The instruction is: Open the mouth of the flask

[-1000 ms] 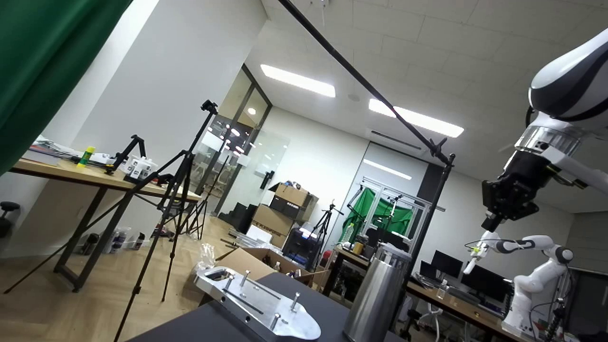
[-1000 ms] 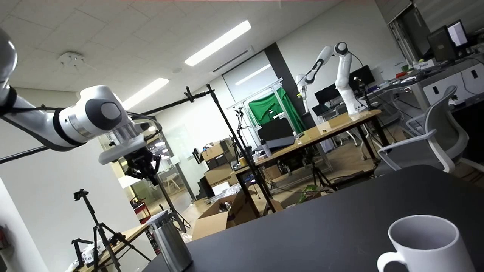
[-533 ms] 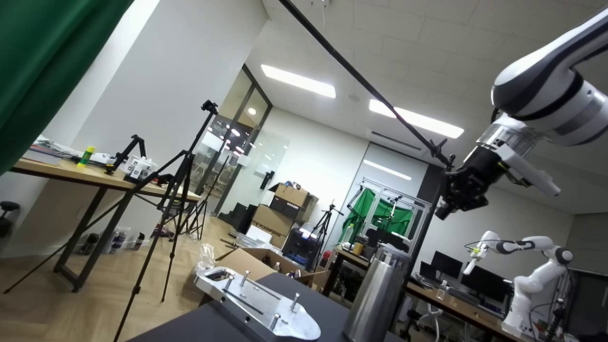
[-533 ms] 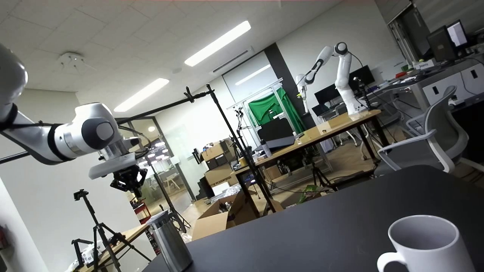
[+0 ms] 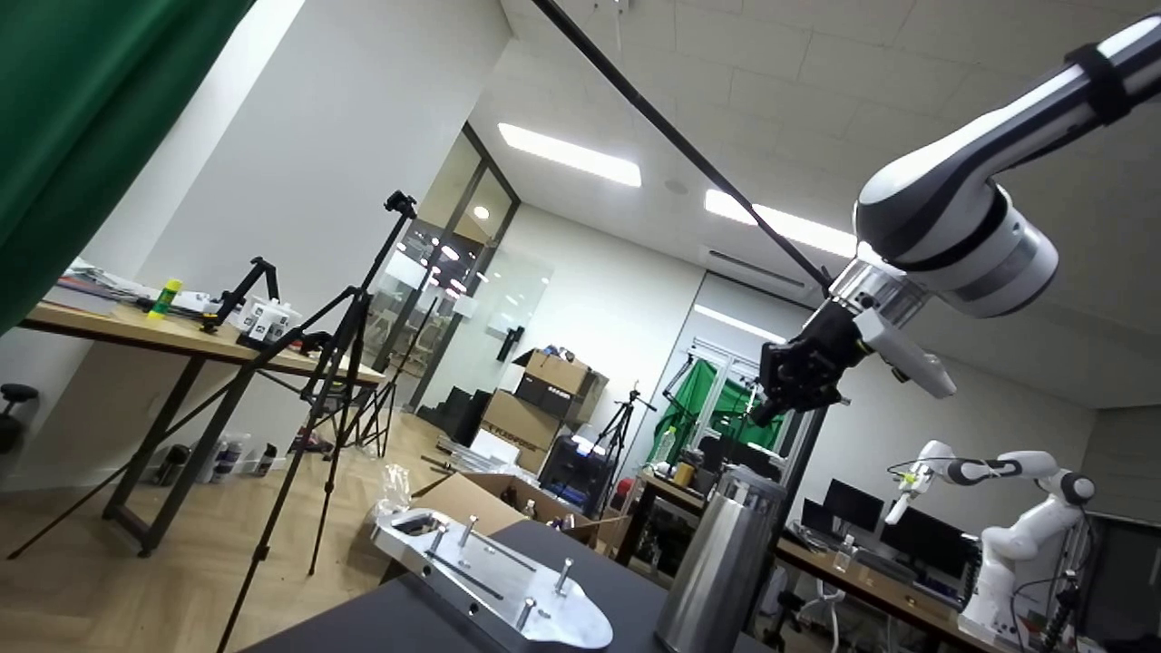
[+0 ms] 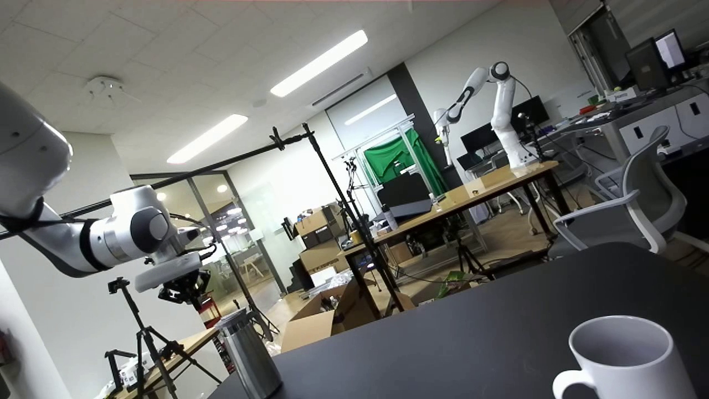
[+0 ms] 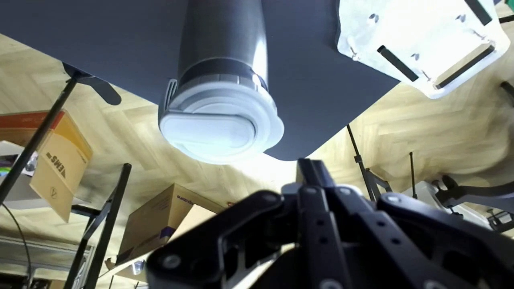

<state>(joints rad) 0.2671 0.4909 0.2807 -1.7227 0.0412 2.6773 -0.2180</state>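
- ceiling lights (image 5: pixel 570 154) glare above the flask (image 5: pixel 715 571) in both exterior views
- wrist view: mouth (image 7: pixel 213 132) bleached bluish-white, flat plate (image 7: pixel 405 26) right of the flask totally blown out
- lower in frame than the flask, the gripper (image 7: pixel 314 172) is kinda soft and dark

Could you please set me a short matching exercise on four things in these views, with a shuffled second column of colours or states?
Things:
1. Flask
2. Gripper
3. Mug
4. Silvery plate

Descriptions:
A. White, open at the top
B. Closed, fingertips together, holding nothing
C. Has bolts standing up from it
D. Tall, topped by a pale lid

Pairs: 1-D; 2-B; 3-A; 4-C
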